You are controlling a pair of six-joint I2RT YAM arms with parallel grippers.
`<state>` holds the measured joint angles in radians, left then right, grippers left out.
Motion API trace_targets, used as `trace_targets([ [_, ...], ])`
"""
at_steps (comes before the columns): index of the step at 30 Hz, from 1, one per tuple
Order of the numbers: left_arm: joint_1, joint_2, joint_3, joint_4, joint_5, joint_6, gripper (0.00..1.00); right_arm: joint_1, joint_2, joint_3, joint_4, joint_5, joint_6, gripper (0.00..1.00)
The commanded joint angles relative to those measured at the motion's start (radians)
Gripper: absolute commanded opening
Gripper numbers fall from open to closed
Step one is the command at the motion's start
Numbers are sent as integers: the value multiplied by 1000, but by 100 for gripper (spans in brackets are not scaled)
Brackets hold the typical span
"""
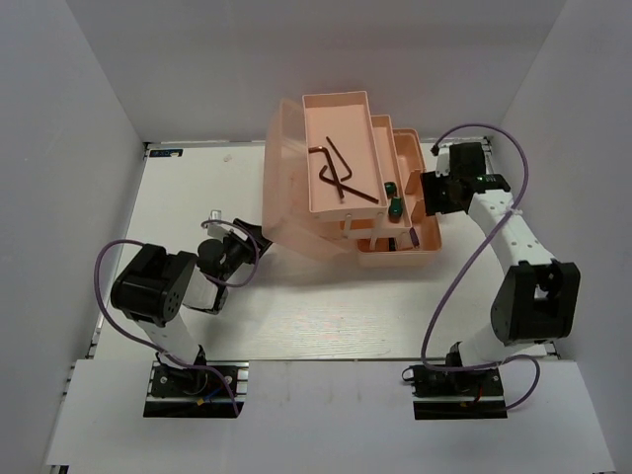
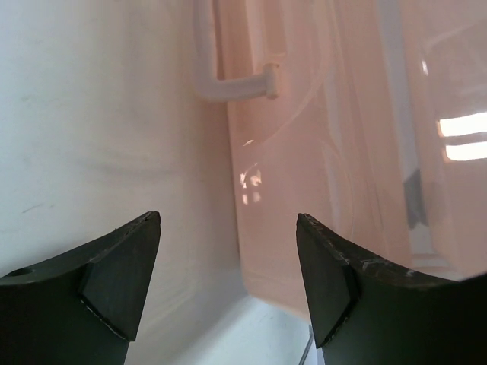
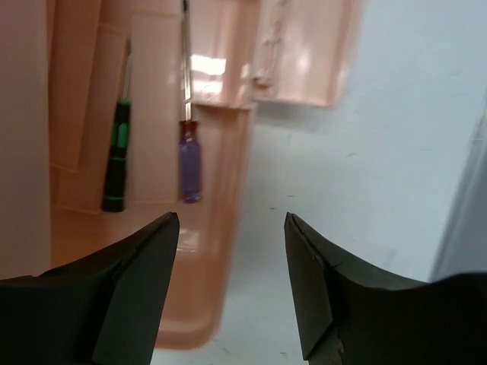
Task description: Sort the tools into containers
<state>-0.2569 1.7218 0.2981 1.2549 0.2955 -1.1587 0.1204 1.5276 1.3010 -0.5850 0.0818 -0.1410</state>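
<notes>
Right wrist view: right gripper is seen spread, empty, at the toolbox edge. Dark-handled screwdriver and blue-handled screwdriver are laid in the bottom compartment, upper left of frame. Left gripper is spread, empty, by the lid. In the top view, hex keys are laid in the top tray at upper centre and green-handled screwdrivers in the tier just right. Sorting is judged done; no tool is seen outside.

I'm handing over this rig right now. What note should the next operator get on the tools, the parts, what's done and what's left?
Left tool: open, empty, facing the toolbox lid.
Right tool: open, empty, by the bottom tray.
Hex keys: all three in the top tray.
Green-handled screwdrivers: both in the middle tier.
Dark-handled screwdriver and blue-handled screwdriver: bottom tray.
Done: all seven sorted.
Left: probably only backing the arms away.
</notes>
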Motion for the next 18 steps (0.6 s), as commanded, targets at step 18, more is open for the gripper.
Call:
trace_targets([
  [18,-10,-116,215,75,152,24,81,-156,170,-28,22,-532,34,52],
])
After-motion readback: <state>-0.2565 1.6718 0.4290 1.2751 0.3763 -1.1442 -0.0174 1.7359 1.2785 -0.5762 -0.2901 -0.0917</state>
